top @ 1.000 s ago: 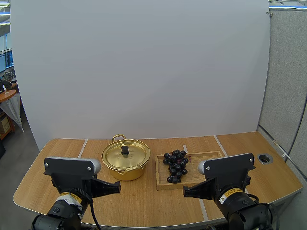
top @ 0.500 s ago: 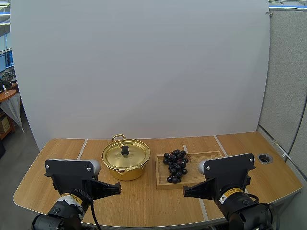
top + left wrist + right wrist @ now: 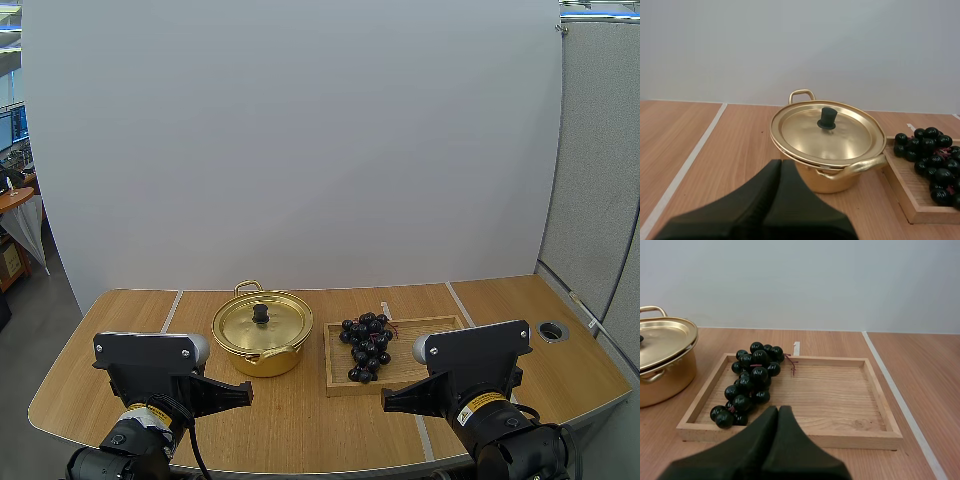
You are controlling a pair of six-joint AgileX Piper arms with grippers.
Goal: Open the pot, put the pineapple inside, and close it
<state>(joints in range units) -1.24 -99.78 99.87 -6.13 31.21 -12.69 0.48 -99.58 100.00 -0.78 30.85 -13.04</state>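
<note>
A gold pot (image 3: 262,336) (image 3: 827,150) (image 3: 662,365) stands mid-table with its lid (image 3: 825,132) on, a black knob (image 3: 260,314) (image 3: 828,118) at the centre. To its right a bunch of dark grapes (image 3: 366,345) (image 3: 751,380) (image 3: 930,160) lies on a wooden tray (image 3: 420,372) (image 3: 840,400). My left gripper (image 3: 245,392) (image 3: 780,167) hangs shut in front of the pot, short of it. My right gripper (image 3: 387,402) (image 3: 778,412) is shut too, just before the tray's near edge. No pineapple is visible; the fruit here is grapes.
The wooden table (image 3: 300,425) has pale tape lines running front to back. A round grommet hole (image 3: 551,329) sits near the right edge. Bare wood lies left of the pot and right of the tray.
</note>
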